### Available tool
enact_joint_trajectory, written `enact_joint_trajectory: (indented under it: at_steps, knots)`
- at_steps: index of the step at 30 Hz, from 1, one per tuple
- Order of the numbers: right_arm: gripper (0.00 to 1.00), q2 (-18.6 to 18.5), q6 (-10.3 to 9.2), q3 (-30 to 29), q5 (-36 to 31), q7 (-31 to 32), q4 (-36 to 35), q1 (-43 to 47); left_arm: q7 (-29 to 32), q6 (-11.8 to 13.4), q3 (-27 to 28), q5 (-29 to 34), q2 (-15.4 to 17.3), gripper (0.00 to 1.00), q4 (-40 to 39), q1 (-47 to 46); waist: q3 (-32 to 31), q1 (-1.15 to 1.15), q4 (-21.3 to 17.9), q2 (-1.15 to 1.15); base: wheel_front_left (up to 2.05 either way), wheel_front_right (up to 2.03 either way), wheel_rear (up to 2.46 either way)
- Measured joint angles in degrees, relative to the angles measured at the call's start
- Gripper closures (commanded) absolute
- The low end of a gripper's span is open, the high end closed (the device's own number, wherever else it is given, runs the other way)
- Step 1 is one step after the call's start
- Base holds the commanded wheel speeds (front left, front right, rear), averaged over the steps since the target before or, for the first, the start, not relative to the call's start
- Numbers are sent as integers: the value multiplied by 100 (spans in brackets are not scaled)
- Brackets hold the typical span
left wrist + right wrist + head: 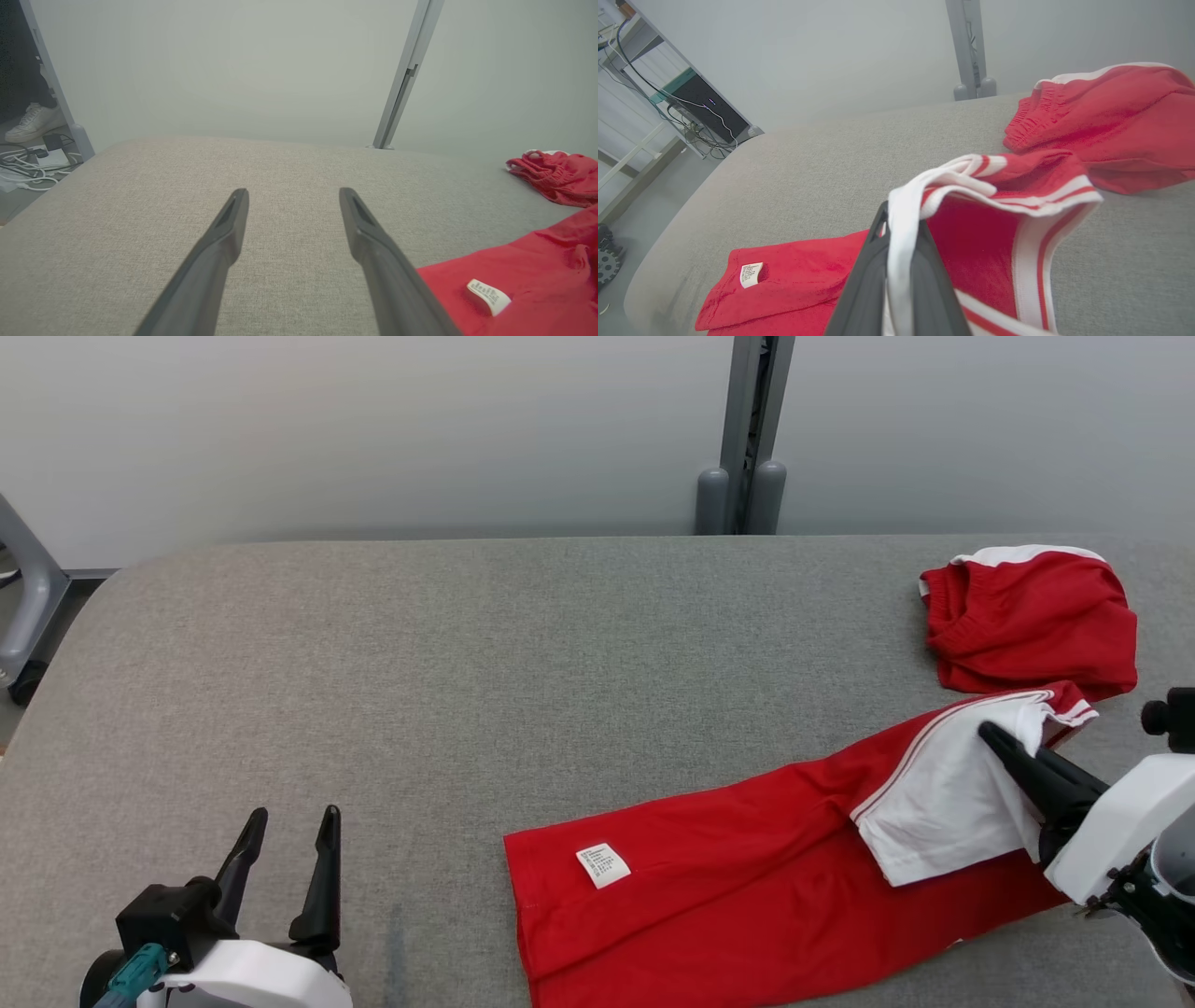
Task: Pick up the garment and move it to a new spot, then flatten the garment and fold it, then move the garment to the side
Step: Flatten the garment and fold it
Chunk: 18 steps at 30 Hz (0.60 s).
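A red garment [728, 877] with a white, red-striped sleeve [943, 803] lies on the grey table [467, 691] at the front right, its white label [603, 864] facing up. My right gripper [990, 733] is shut on the sleeve's cuff and holds it lifted a little off the cloth; in the right wrist view the white band [901, 261] runs between the fingers of that gripper [889, 210]. My left gripper [291, 817] stands open over bare table at the front left, well left of the garment's hem. The left wrist view has its fingers [293, 192] apart, with the garment [537, 261] at the lower right.
A second red piece with an elastic waistband [1027, 621] lies bunched at the table's back right, close behind the held sleeve. A grey post [747, 429] stands behind the far edge. Left of the table are cables [28, 163] and a person's white shoe [32, 123].
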Motion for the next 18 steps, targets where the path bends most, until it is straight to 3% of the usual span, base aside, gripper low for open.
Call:
enact_joint_trajectory:
  at_steps: [9,18]
  knots:
    - [100,481,1,-92,-572,1004,-1528,349,7,-9,-45,-1,-51,0,35,8,-19,0,315,0,0,0,0]
    - [100,1085,0,-22,-900,1938,-1705,570,7,-62,-89,9,-183,0,82,-7,-27,0,869,0,0,0,0]
